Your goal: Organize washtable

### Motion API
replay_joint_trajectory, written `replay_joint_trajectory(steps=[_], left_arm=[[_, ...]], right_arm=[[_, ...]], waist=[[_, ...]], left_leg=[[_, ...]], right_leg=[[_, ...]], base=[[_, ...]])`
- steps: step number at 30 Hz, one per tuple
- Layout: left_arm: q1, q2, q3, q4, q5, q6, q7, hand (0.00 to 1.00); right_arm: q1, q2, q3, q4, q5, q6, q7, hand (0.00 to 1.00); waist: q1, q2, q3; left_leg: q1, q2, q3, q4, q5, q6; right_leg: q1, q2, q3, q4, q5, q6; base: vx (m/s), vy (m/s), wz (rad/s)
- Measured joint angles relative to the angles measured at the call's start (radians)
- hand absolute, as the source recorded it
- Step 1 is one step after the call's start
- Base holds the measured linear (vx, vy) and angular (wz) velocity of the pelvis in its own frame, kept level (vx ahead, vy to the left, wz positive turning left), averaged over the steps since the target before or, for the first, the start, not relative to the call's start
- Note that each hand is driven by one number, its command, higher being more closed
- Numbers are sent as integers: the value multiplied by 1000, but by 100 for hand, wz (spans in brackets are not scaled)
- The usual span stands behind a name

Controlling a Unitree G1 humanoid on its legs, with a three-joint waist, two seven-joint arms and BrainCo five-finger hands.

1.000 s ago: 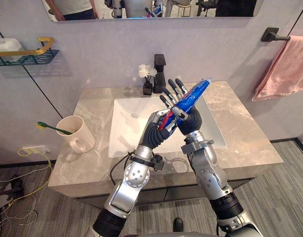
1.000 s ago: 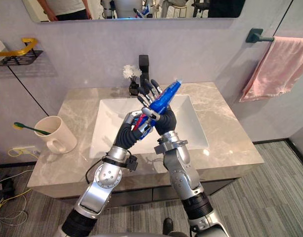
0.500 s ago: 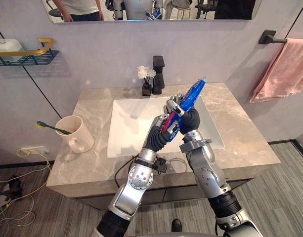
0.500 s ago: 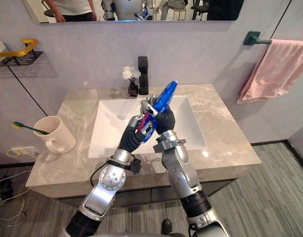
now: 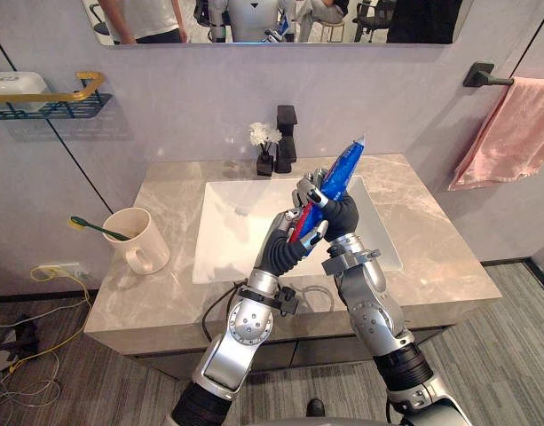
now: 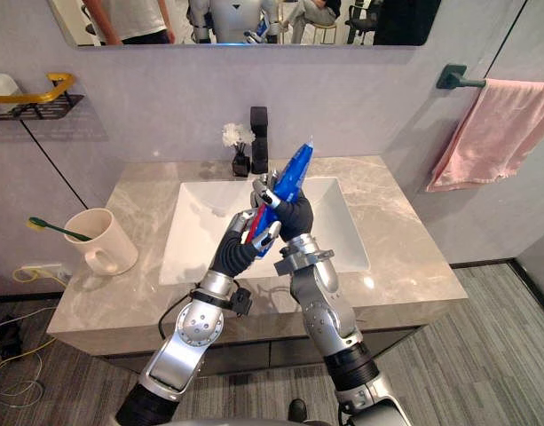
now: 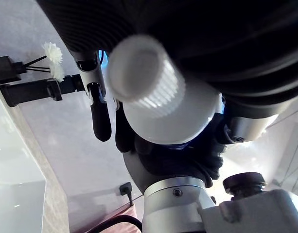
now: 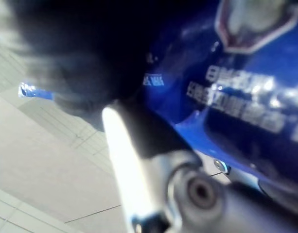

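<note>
A blue toothpaste tube (image 5: 339,171) with a white cap (image 7: 146,73) is held up over the sink basin (image 5: 245,226), its crimped end pointing up and away. My right hand (image 5: 335,213) is shut round the tube's middle, and the blue tube (image 8: 226,111) sits close in the right wrist view. My left hand (image 5: 292,238) is just below, at the cap end, with its fingers (image 7: 100,121) straightened and loose beside the tube. A cream cup (image 5: 140,240) with a green toothbrush (image 5: 96,229) stands on the counter at the left.
A black faucet (image 5: 287,133) and a small vase of white flowers (image 5: 264,149) stand behind the basin. A pink towel (image 5: 509,133) hangs at the right wall. A wall shelf (image 5: 51,96) with a white dish is at the upper left. The marble counter (image 5: 431,240) flanks the basin.
My right hand's fingers have curled round the tube. My left hand, curled on the cap end before, has now stretched its fingers. The tube has tipped more upright.
</note>
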Motion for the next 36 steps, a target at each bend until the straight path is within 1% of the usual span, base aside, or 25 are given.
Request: replay_joint_trajectory(steps=[1,4,7,9,11,12,13,14,15,16,17,18,22,28,30,32,33,34,36], left_arm=[[4,0,1,-10,6,0,-2,0],[17,8,28,-52,9,0,-36,0],[22,41,48,-85,34,0,-42,0],[37,49,82,-124,51,-3,-61,0],[56,54,107,-147,56,-7,-61,0],[70,39,196,-184,51,-9,-44,0],[69,23,262,-212,43,-8,-21,0],[67,0,385,-280,37,-10,28,0],[66,-1,438,-312,26,-13,54,0],[66,9,485,-353,16,-29,88,0],[76,20,489,-374,5,-46,96,0],[82,22,489,-378,5,-51,96,0],[101,18,488,-374,4,-53,93,0],[125,18,527,-373,4,-53,98,0],[152,16,587,-373,4,-53,108,0],[161,15,622,-373,4,-53,119,0],[181,8,672,-373,1,-53,129,0],[189,-1,695,-373,0,-53,134,0],[222,-42,791,-372,-20,-53,146,0]], right_arm=[[0,-1,0,-8,-5,0,2,100],[-13,7,0,-14,-6,3,22,100],[-20,19,0,-14,-6,6,31,100],[-33,31,0,-14,-10,8,43,100],[-36,38,-3,-15,-23,9,44,100],[-21,35,-28,-14,-27,9,43,100],[-8,29,-52,-12,-28,8,41,100],[22,14,-103,-6,-27,9,31,100],[38,7,-131,-6,-27,9,21,100],[62,-21,-177,-6,-27,9,14,100],[68,-40,-215,-6,-27,9,1,100],[67,-43,-225,-6,-27,8,-4,100],[67,-48,-228,-9,-28,5,-4,100],[67,-49,-231,-11,-37,5,-5,100],[67,-49,-239,-12,-39,5,-5,100],[68,-49,-247,-14,-43,5,-5,100],[71,-49,-260,-23,-45,5,-5,100],[77,-49,-267,-34,-45,5,-5,100],[99,-48,-295,-78,-46,5,-5,100]], waist=[[0,0,0],[-1,2,0],[0,5,0],[0,8,1],[-1,11,2],[0,11,3],[5,12,3],[12,13,3],[16,14,5],[29,19,7],[32,24,9],[30,26,8],[21,29,7],[28,29,7],[29,29,7],[30,29,7],[32,30,8],[35,30,8],[44,31,8]], left_leg=[[0,1,0,0,0,0],[1,3,0,0,0,-1],[4,4,0,0,0,-1],[5,4,-2,0,0,-1],[8,4,-6,0,0,-1],[10,5,-8,0,-1,-1],[10,6,-8,0,-1,-2],[10,7,-8,0,-2,-4],[10,7,-8,0,-3,-5],[10,7,-8,-1,-3,-5],[10,5,-12,-2,-3,-5],[10,6,-13,-3,-3,-5],[28,13,-7,-17,-2,-7],[29,13,-7,-19,-2,-7],[29,13,-7,-20,-2,-7],[29,13,-7,-20,-2,-7],[29,13,-7,-21,-2,-7],[29,13,-7,-22,-2,-7],[29,13,-7,-26,-2,-7]], right_leg=[[0,1,-1,0,0,0],[1,2,-3,0,-3,-4],[5,3,-6,0,-4,-4],[9,2,-10,0,-9,-10],[16,1,-22,0,-12,-11],[18,1,-26,0,-15,-9],[18,1,-29,0,-17,-8],[18,1,-32,0,-18,-9],[19,1,-33,0,-18,-9],[19,1,-33,0,-18,-9],[20,-1,-37,0,-15,-5],[20,-1,-38,0,-15,-4],[32,7,-35,0,-12,-11],[33,8,-35,0,-17,-5],[33,8,-35,0,-18,-6],[32,9,-35,0,-18,-6],[32,9,-35,0,-18,-6],[32,9,-35,0,-19,-6],[31,9,-35,0,-20,-6]], base=[[0,0,0],[0,0,0],[0,0,0],[5,13,3],[12,12,9],[2,9,10],[-11,4,4],[0,0,0],[0,0,0],[21,21,4],[20,22,5],[31,24,4],[23,3,-4],[0,0,0],[0,0,0],[0,0,0],[0,0,0],[0,0,0],[0,0,0]])
